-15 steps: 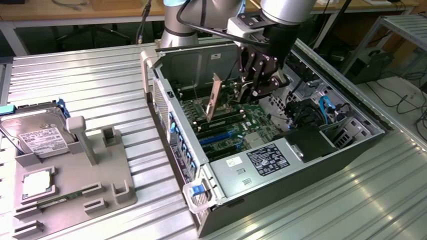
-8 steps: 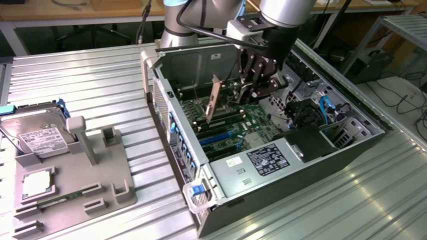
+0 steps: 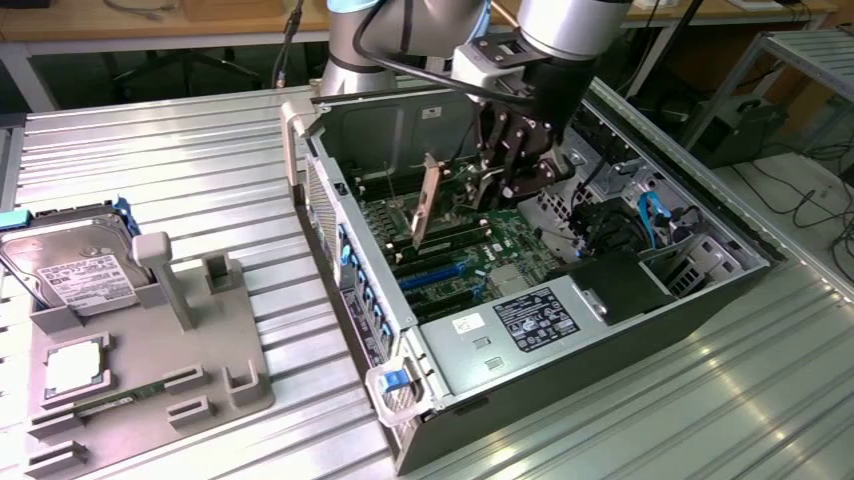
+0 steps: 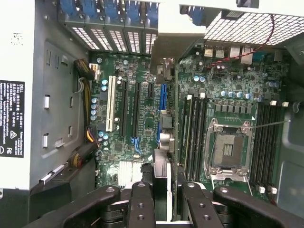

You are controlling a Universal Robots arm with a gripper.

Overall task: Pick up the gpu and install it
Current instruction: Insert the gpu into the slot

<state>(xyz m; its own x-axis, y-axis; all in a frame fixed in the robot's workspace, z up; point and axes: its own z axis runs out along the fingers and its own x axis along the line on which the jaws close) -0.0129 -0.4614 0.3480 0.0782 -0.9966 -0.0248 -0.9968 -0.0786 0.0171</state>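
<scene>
The gpu (image 3: pixel 426 200) stands on edge and tilted inside the open computer case (image 3: pixel 587 340), over the motherboard's expansion slots (image 3: pixel 441 275). My gripper (image 3: pixel 514 180) reaches down into the case and is shut on the card's inner end. The wrist view has the gpu (image 4: pixel 176 118) edge-on, running away from between my two black fingers (image 4: pixel 141 204) toward its metal bracket by the rear slot openings. It lies along the blue slot (image 4: pixel 163 95). Whether its lower edge sits in a slot I cannot tell.
Memory sticks (image 4: pixel 194 137) and an open processor socket (image 4: pixel 228 152) lie close beside the card. Blue cables (image 3: pixel 654 215) and drive bays fill the case's far end. At the exterior view's left, a grey fixture (image 3: pixel 200 380) carries a hard drive (image 3: pixel 74 265).
</scene>
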